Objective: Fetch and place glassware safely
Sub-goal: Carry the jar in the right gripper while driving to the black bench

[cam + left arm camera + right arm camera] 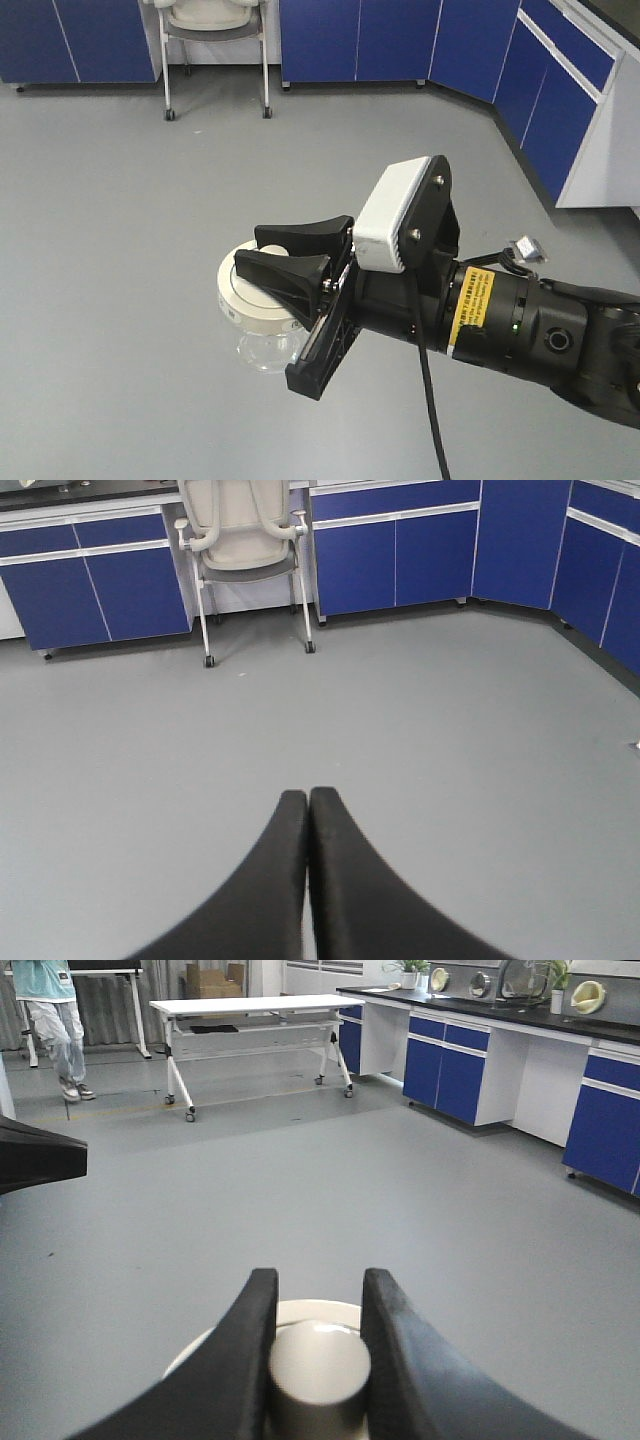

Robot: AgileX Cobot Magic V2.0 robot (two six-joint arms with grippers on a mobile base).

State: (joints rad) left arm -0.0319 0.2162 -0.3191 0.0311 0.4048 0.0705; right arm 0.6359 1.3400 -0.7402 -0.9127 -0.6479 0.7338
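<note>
The glassware (262, 335) is a squat clear jar with a cream-white lid (245, 295). It hangs in the air above the grey floor. My right gripper (270, 250) is shut on the lid's central knob (318, 1365), one black finger on each side. In the right wrist view the lid's rim (320, 1310) shows beyond the knob, and the glass body is hidden below. My left gripper (307, 798) points out over bare floor with its fingers pressed together and nothing between them.
Blue cabinets (400, 40) line the far wall and the right side (560, 110). A wheeled chair (215, 25) stands by them. The right wrist view shows a white wheeled table (255, 1005), a standing person (50, 1010) and a counter (500, 1020).
</note>
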